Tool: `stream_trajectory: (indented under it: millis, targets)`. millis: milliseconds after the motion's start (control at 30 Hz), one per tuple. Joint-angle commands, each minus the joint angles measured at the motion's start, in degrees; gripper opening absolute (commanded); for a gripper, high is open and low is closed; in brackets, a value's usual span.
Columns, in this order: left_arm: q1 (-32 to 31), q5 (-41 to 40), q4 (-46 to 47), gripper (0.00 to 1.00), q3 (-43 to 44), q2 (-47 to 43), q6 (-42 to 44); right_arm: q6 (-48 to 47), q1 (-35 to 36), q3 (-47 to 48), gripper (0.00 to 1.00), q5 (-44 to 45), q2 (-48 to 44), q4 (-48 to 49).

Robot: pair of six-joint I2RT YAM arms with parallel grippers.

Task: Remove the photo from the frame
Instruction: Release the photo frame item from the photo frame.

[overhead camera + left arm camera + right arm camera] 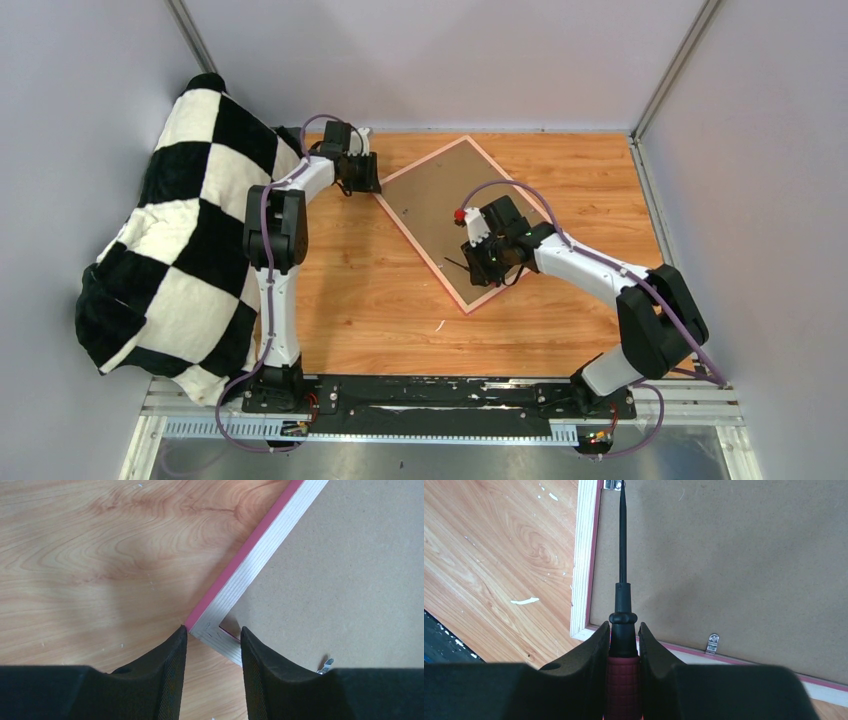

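The frame (420, 250) lies face down on the wooden table, its narrow pink border around a plain brown backing board (440, 200). The photo is hidden beneath that board. My left gripper (365, 180) is at the frame's left corner. In the left wrist view it (213, 630) stands open with the corner of the frame (255, 555) between the fingertips, not clamped. My right gripper (480, 262) hangs over the near end of the board. It (624, 627) is shut on a red-handled screwdriver (622, 555), whose black tip reaches a metal clip (613, 484) on the frame's inner edge.
A black-and-white checked cloth (190, 240) is draped at the left beside the left arm. Another metal clip (711, 643) sits on the frame's near rail, and one (325, 666) near the left corner. A white scrap (438, 325) lies on the table. Grey walls enclose three sides.
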Motion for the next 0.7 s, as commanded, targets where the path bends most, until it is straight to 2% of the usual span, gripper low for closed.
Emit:
stream_trajectory:
  millis: [0,300,667]
  targets:
    - [-1.0,0.3,0.5,0.40,-2.4,0.2,-2.3,-1.1,0.6,-0.7,0.00,-0.1,-0.3,-2.0]
    - [-1.1,0.2,2.7,0.21,-4.7,0.8,-4.7,-1.3,0.6,-1.4,0.00,1.5,-2.5,-4.6]
    - [-1.3,2.5,4.0,0.20,-4.3,2.7,-4.7,-0.9,2.2,-2.2,0.00,2.3,0.2,-1.7]
